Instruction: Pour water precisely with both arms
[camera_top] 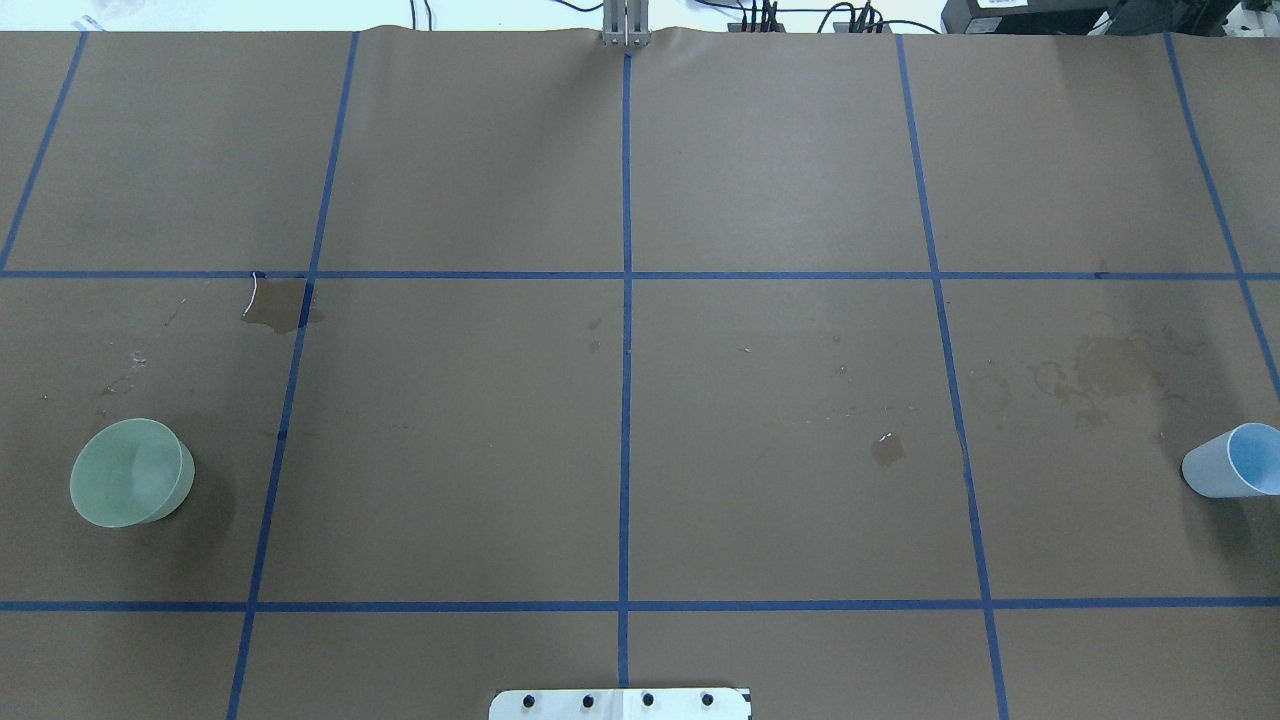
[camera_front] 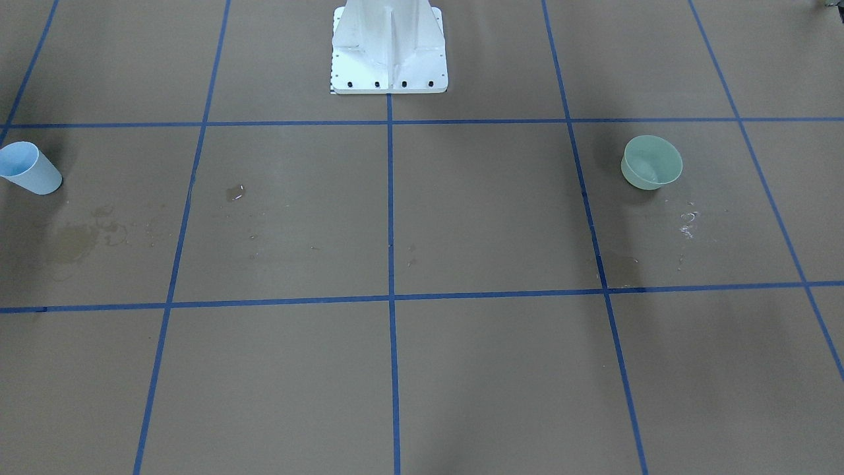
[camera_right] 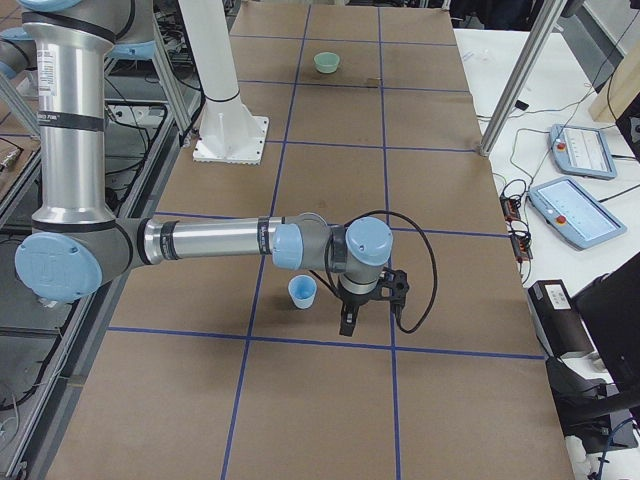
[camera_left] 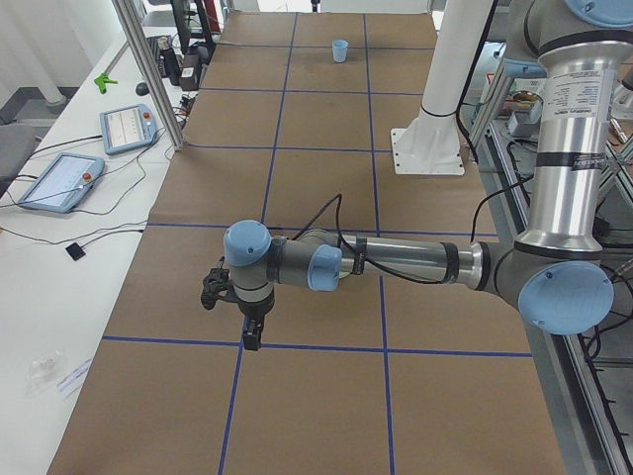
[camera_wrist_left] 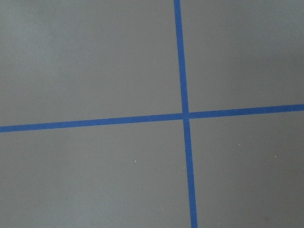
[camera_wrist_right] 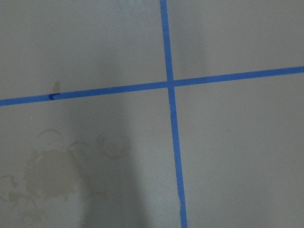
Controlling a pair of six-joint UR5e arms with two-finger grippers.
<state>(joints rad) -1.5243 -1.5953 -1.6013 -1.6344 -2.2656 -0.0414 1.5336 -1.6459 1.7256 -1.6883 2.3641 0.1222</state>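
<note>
The blue cup (camera_right: 302,292) stands upright far out to the robot's right of the white pedestal (camera_front: 389,49), and the green bowl (camera_top: 131,473) sits about as far out on the pedestal's other side. No water can be made out inside either one. The only wet showing is a small puddle (camera_top: 887,449) and some stains on the brown surface (camera_top: 780,150) forward of the pedestal.

The cup looks like thin, light plastic, so it probably tips and squashes easily. A soft pinch across the mid-wall, kept level, seems the safest hold.

The right gripper (camera_right: 347,325) hangs fingers-down just beside the cup, a little farther from the pedestal, and it is not touching the cup. The left gripper (camera_left: 251,334) hovers over bare surface, and the arm hides the bowl in that side view. Whether either gripper is parted or closed cannot be told from these side views.
</note>
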